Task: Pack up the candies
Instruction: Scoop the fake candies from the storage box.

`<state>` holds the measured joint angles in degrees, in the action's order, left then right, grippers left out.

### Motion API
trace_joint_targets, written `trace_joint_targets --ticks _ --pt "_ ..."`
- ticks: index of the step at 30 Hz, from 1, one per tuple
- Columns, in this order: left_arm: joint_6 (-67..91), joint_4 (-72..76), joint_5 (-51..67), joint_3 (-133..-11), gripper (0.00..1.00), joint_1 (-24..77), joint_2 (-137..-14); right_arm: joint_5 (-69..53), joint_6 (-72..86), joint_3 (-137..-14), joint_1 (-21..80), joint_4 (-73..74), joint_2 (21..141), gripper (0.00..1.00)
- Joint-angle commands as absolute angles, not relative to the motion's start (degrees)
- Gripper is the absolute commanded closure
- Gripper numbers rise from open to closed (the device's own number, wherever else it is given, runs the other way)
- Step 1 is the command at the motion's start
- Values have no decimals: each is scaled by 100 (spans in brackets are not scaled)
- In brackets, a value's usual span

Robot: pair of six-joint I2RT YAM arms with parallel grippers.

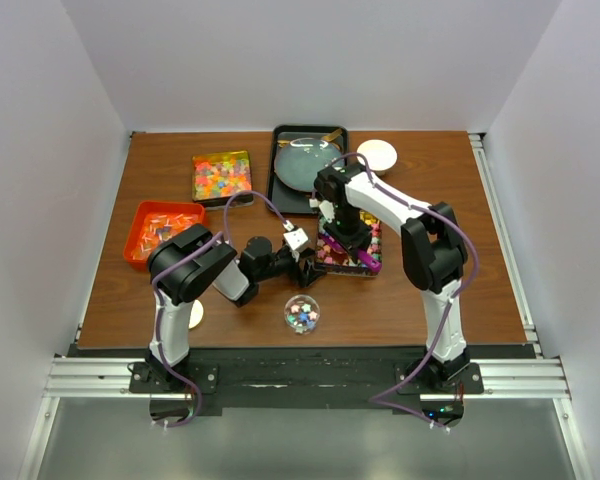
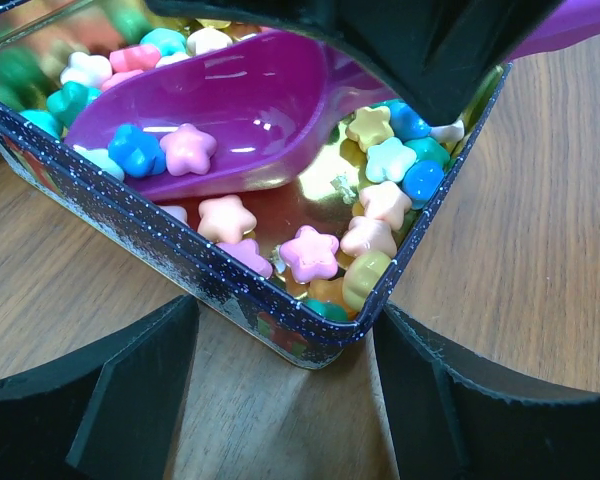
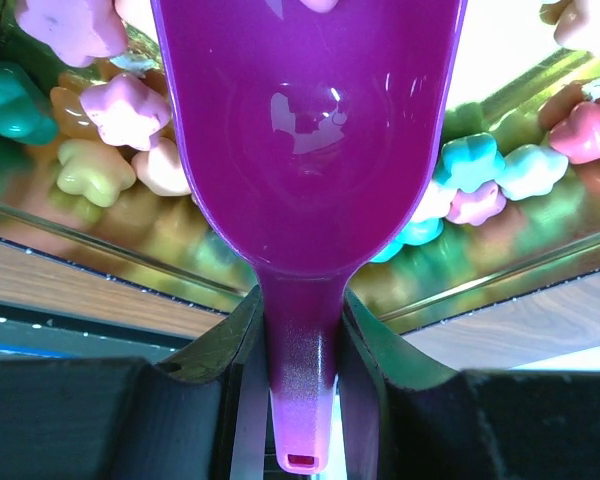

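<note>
candies (image 2: 310, 253): tiny stars, light, look hard and rolly, no pinching these
right claw (image 3: 302, 320): clamped on scoop (image 3: 305, 150) handle
left claw (image 2: 285, 345): apart, straddling tin (image 2: 130, 225) corner

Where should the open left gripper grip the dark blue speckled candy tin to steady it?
Probably the tin's near corner, coming in low and level: that corner already points into the gap of the left gripper. Close across the two outer walls just behind it, below the rim, since the purple plastic scoop and pastel star candies fill the inside.
</note>
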<state>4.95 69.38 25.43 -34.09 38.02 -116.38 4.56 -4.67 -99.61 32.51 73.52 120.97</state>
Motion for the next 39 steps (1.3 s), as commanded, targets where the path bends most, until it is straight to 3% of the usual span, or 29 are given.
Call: trace_joint_targets --ticks 1,11,22,39 --pt "492 7075 2233 -3472 26 3806 -11681 299 -229 -10423 3226 7216 12366 100" --pt "343 6751 2382 -3480 26 3814 -11435 -360 -448 -11523 2997 7137 12938 100" --pt "26 5372 2496 -3726 24 3797 -10723 -272 -940 -9063 2979 4292 11541 100" --pt "-870 2260 3296 -4166 23 2804 -9185 -457 -1142 -7244 2927 3201 10293 100"
